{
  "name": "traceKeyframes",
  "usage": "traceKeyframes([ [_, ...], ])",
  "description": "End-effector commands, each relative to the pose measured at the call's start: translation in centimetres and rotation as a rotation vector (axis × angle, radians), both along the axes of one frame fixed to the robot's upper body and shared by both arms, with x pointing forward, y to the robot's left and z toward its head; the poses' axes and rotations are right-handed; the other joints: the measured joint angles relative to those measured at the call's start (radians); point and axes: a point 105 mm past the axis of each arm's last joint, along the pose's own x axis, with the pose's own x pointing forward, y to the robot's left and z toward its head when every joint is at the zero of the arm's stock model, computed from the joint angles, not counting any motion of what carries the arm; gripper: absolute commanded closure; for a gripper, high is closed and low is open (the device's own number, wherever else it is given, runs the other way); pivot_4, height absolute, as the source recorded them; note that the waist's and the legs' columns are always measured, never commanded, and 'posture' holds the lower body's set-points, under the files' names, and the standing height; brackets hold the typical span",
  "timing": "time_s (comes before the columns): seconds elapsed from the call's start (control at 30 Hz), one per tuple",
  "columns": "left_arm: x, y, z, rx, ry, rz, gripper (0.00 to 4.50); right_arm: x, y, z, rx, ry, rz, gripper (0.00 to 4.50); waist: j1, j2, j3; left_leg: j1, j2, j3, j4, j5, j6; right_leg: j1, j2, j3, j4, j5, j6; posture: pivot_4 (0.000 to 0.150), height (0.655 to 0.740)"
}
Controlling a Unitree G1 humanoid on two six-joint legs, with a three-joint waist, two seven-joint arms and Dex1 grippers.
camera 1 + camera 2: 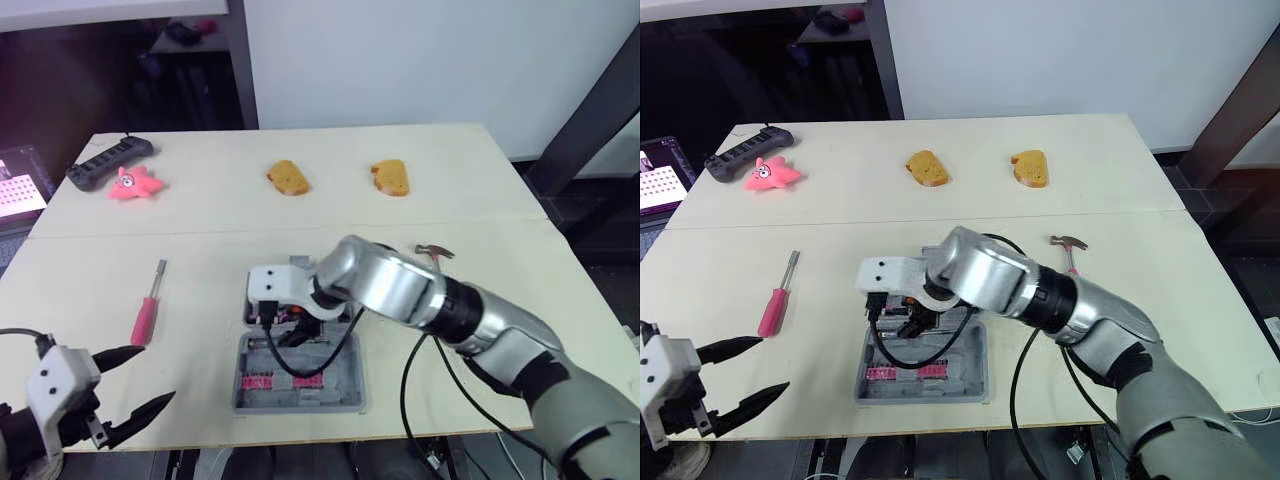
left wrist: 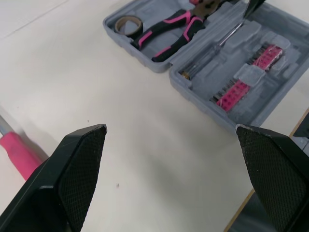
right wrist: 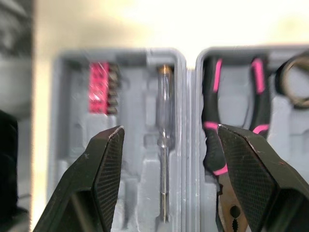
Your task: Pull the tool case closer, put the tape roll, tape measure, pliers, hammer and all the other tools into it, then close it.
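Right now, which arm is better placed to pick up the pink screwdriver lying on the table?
Left. The left end effector, open, sits near the screwdriver; the right end effector hangs open over the tool case, farther off.

The right hand (image 3: 170, 128) is being held above the open grey tool case (image 3: 190, 63), its black fingers (image 3: 101, 179) being held wide apart with nothing gripped between them. A clear-handled screwdriver (image 3: 164, 145) and a row of pink bits (image 3: 101, 87) are being cradled in one half. Black-and-pink pliers (image 3: 211, 96) and the tape roll (image 3: 294, 82) are being carried in the other. The case is being borne by the pale surface (image 3: 145, 24).
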Motion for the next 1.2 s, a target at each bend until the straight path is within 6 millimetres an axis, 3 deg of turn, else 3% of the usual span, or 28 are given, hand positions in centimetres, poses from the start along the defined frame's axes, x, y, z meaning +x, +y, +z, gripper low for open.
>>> traceKeyframes([
  [0.03,0.6,-0.2,0.2,-0.007,-0.008,-0.031,0.00,-0.3,0.0,2.0,0.228,-0.090,0.101,1.25,0.001,0.000,0.000,0.000,0.000,0.000,0.000,0.000,0.000,0.000,0.000,0.000,0.000,0.000,0.000,0.150,0.7400],
  [0.1,1.1,-0.2,0.3,-0.009,-0.012,-0.045,0.00,-0.1,-0.7,1.0,0.241,-0.062,0.101,1.25,0.000,0.000,0.000,0.000,0.000,0.000,0.001,0.000,0.000,0.000,0.000,0.000,0.000,0.000,0.000,0.150,0.7400],
  [0.2,1.8,0.0,0.4,-0.006,-0.011,-0.068,0.00,-0.4,-0.8,-0.8,0.241,-0.061,0.141,2.06,-0.004,0.000,0.000,0.001,0.000,0.000,0.001,0.000,0.000,0.000,0.000,0.000,0.001,0.000,0.000,0.150,0.7400],
  [0.37,2.4,0.2,0.5,0.002,-0.010,-0.089,0.00,0.6,-0.2,-3.5,0.209,-0.018,0.094,4.45,-0.007,0.000,0.000,0.001,0.000,0.000,0.001,0.000,0.000,0.000,0.001,0.000,0.001,0.000,0.000,0.150,0.7400],
  [0.53,2.0,0.6,0.5,0.026,-0.009,-0.084,0.00,0.4,-0.2,-5.9,0.164,-0.001,0.081,4.45,-0.001,0.000,0.000,0.001,0.000,0.000,0.000,0.000,0.000,0.000,0.000,0.000,0.001,0.000,0.000,0.150,0.7400],
  [0.7,1.8,0.8,0.6,0.030,-0.015,-0.075,0.00,0.7,-0.7,-7.0,0.139,0.017,0.040,4.45,0.000,0.000,0.000,0.001,0.000,0.000,0.001,0.000,0.000,0.001,0.000,0.000,0.001,0.000,0.000,0.150,0.7400],
  [0.8,1.7,0.6,0.5,0.028,-0.012,-0.077,0.00,1.6,-2.5,-10.7,0.041,0.055,-0.054,4.45,0.000,-0.001,0.000,0.001,0.000,0.000,0.001,0.000,0.000,0.001,0.001,0.000,0.001,0.000,0.000,0.150,0.7400],
  [0.87,1.7,0.6,0.5,0.029,-0.011,-0.077,0.00,1.5,-3.3,-11.9,0.032,0.103,-0.093,4.45,-0.002,-0.001,-0.001,0.002,0.000,0.000,0.001,0.000,0.000,0.002,0.000,0.000,0.001,0.000,0.000,0.150,0.7400],
  [1.03,1.9,0.7,0.4,0.030,-0.009,-0.083,0.00,0.7,-3.0,-11.2,0.085,0.127,-0.062,4.45,0.000,-0.002,-0.002,0.005,0.000,0.000,0.001,0.000,0.000,0.005,0.001,0.000,0.001,0.000,0.000,0.150,0.7400],
  [1.2,2.5,0.7,0.5,0.016,-0.018,-0.089,0.00,0.9,-1.5,-7.1,0.291,0.048,0.007,4.45,0.001,-0.003,-0.002,0.004,0.000,0.000,0.001,0.000,0.000,0.005,0.001,0.000,0.001,0.000,0.000,0.150,0.7400],
])
